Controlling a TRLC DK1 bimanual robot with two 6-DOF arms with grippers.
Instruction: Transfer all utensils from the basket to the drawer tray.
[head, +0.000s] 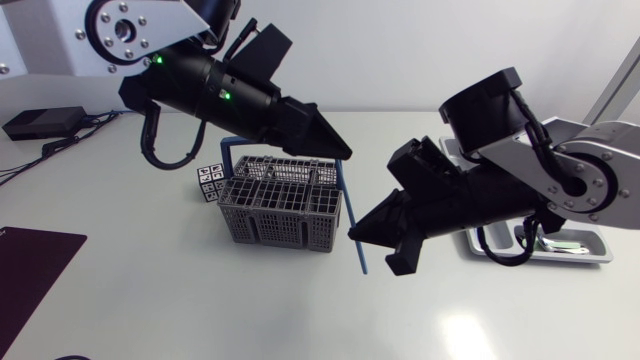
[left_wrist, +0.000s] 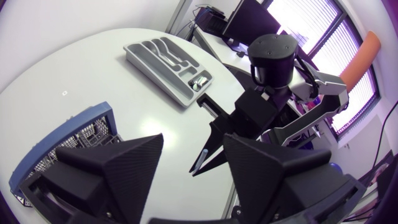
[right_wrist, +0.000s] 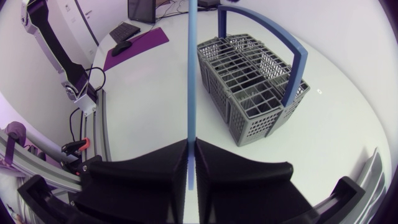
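A long, thin blue utensil (head: 360, 262) (right_wrist: 191, 74) hangs upright beside the grey wire basket (head: 280, 205) (right_wrist: 255, 87), by its blue handle. My right gripper (head: 354, 233) (right_wrist: 191, 163) is shut on the utensil's lower part. My left gripper (head: 345, 152) (left_wrist: 193, 137) hovers over the basket's right end, just above the utensil's top. Its fingers stand apart and touch nothing. In the left wrist view the utensil (left_wrist: 199, 163) shows through that gap. The grey drawer tray (head: 590, 255) (left_wrist: 134, 56) lies at the far right, under my right arm, with a metal utensil (head: 545, 240) in it.
A small black-and-white patterned cube (head: 210, 183) stands at the basket's left end. A purple mat (head: 30, 270) lies at the table's left edge. A black box (head: 40, 122) with cables sits at the back left.
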